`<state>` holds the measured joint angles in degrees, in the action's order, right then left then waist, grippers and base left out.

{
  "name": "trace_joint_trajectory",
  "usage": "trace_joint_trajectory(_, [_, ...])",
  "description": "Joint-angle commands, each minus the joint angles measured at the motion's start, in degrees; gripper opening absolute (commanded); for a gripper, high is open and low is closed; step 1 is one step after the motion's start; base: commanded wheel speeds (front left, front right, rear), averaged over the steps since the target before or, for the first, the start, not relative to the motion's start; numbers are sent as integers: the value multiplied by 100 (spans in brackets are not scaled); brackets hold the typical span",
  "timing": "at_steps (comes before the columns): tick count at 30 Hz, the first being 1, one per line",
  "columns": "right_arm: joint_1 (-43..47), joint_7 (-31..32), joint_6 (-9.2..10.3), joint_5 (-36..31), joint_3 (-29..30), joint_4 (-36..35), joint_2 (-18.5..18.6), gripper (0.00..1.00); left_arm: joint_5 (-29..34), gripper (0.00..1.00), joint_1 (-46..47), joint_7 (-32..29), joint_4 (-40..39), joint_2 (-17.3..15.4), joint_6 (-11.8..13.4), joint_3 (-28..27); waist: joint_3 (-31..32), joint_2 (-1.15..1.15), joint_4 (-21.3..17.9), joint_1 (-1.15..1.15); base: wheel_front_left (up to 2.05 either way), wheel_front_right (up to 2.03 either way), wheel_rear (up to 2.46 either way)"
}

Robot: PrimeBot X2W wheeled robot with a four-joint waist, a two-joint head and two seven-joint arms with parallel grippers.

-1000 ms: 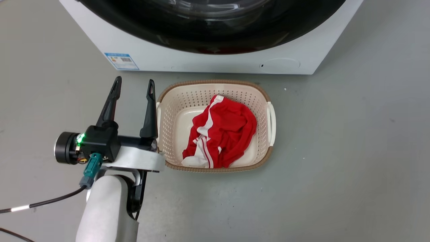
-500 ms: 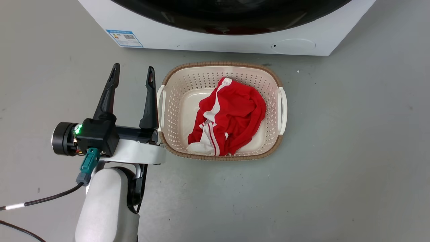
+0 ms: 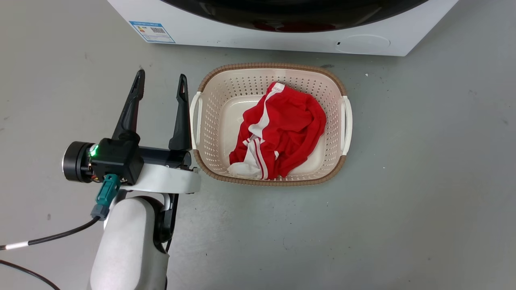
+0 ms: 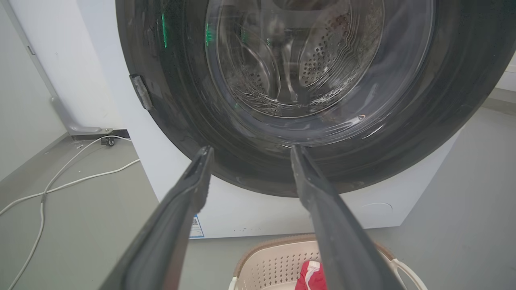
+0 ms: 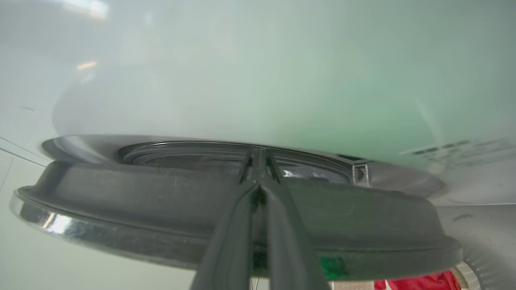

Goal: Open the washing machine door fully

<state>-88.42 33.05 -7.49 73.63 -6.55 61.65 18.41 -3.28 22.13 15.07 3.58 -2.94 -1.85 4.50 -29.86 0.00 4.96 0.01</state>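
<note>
Door's only partly swung out yet, so most of the job's ahead of you. The washing machine door [image 4: 169,80] stands ajar, w/ a gap btw it and the front of the washing machine [image 4: 250,213]. It's right ahead of the left gripper [image 4: 250,150], whose fingers stand wide apart w/ nothing btw them. In the head view that gripper hangs just beside the laundry basket [image 3: 209,133], which holds a red garment [image 3: 290,129]. The right gripper [image 5: 258,155] has its fingers pressed together, tips laid on the door's dark rim, seen edge-on. Can't tell if they pinch or hook anything there.

Handling, as I judge it: the door's rigid & fairly heavy and only swings on its hinge, so pull along the arc, don't yank straight out. Glossy black ring = slippery for the pads. The glass bowl [image 4: 314,60] in the centre is the fragile bit, so keep off it. Take the door at the rim, on the side away from the hinge. The grey tab [image 4: 141,92] on the rim could be latch or hinge, can't tell from here. Mind the basket below as the door comes round
</note>
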Motion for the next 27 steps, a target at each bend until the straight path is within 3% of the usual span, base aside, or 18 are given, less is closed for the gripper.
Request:
trace_joint_trajectory(1, [-59, 124, 0, 50, -28, -18, -52, 0, -11, 100, 56, 15, -18, 8, 28, 1, -9, 0, 0, -1, 0, 0, 0])
trace_joint_trajectory(17, [330, 1486, 2, 400, -3, -395, -14, 0, 11, 100, 67, 15, 71, 7, 7, -41, 76, 0, -166, -1, 0, 0, 0])
trace_joint_trajectory(27, [964, 1997, 2, 525, -64, -863, -138, 0, 113, 100, -93, 15, 185, 5, -42, -110, 358, 0, -306, -1, 0, 0, 0])
